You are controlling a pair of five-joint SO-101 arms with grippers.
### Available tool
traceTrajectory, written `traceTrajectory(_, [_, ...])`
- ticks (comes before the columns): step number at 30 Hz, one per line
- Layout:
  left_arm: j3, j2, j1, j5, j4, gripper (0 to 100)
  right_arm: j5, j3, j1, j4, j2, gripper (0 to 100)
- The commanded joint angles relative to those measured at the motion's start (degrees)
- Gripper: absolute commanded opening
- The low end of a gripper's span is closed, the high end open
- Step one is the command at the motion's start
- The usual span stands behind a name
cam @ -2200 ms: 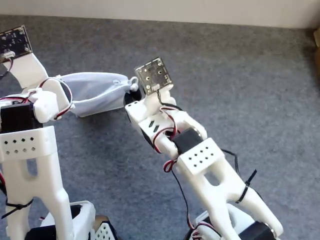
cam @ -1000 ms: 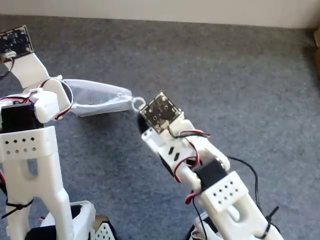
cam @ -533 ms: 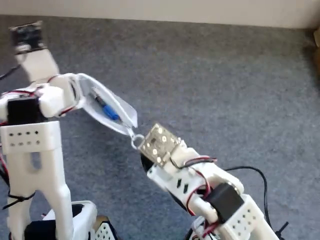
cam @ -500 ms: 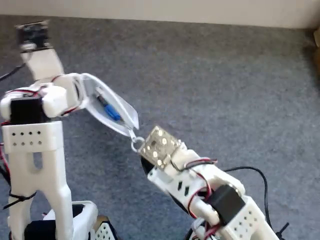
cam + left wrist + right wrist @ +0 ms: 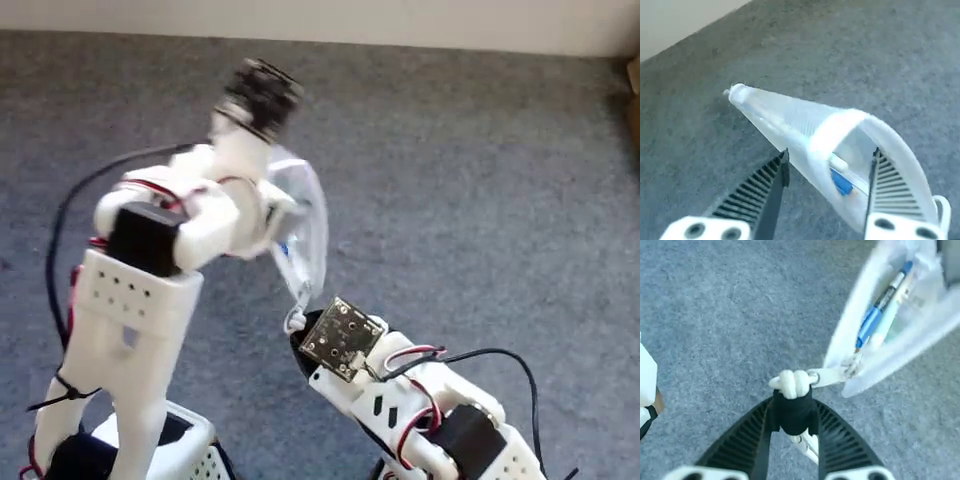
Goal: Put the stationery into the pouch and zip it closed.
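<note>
A translucent white pouch (image 5: 306, 228) hangs nearly upright above the grey carpet, hanging from the right gripper only. My left gripper (image 5: 827, 170) is partly open around the pouch (image 5: 805, 120) at one end, with a black finger on each side. Through its wall I see a blue item (image 5: 841, 182). My right gripper (image 5: 794, 402) is shut on the white zipper pull (image 5: 792, 384) at the pouch's (image 5: 890, 335) other end. A blue pen (image 5: 872, 320) and other stationery lie inside. In the high view the right gripper (image 5: 298, 335) sits just below the pull ring (image 5: 296, 320).
Grey carpet (image 5: 480, 200) covers the whole work area, with open floor to the right. A pale wall strip (image 5: 400, 20) runs along the far edge. A brown object (image 5: 635, 90) pokes in at the right edge. The arm bases (image 5: 150, 450) stand at the front.
The left arm has swung right and lifted, turning the pouch from lying flat to hanging steeply. The right arm has drawn back toward the front, still holding the zipper pull.
</note>
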Motion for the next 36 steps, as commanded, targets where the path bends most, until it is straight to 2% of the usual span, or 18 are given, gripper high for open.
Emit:
traceTrajectory(1, [-3.4,-1.1,6.8,-3.3,1.7,26,0.4,-0.4,-0.3,0.1,-2.2,0.5])
traceTrajectory(9, [-5.8,-1.1,9.9,-3.3,1.9,26,0.3,-0.4,-0.2,0.1,-3.6,0.5])
traceTrajectory(15, [-11.0,-1.1,8.0,-3.5,7.7,26,0.3,-0.6,2.9,0.1,-5.7,0.5])
traceTrajectory(22, [-15.1,-1.2,7.2,-12.3,16.6,26,-0.6,-0.9,10.5,0.0,-8.8,0.5])
traceTrajectory(29, [-11.5,-2.5,6.0,-18.7,18.2,26,-3.3,-0.9,13.6,-0.4,-12.4,0.5])
traceTrajectory(36, [-0.9,-12.3,6.4,-22.2,17.9,26,-4.0,-0.5,17.5,-5.1,-12.9,0.5])
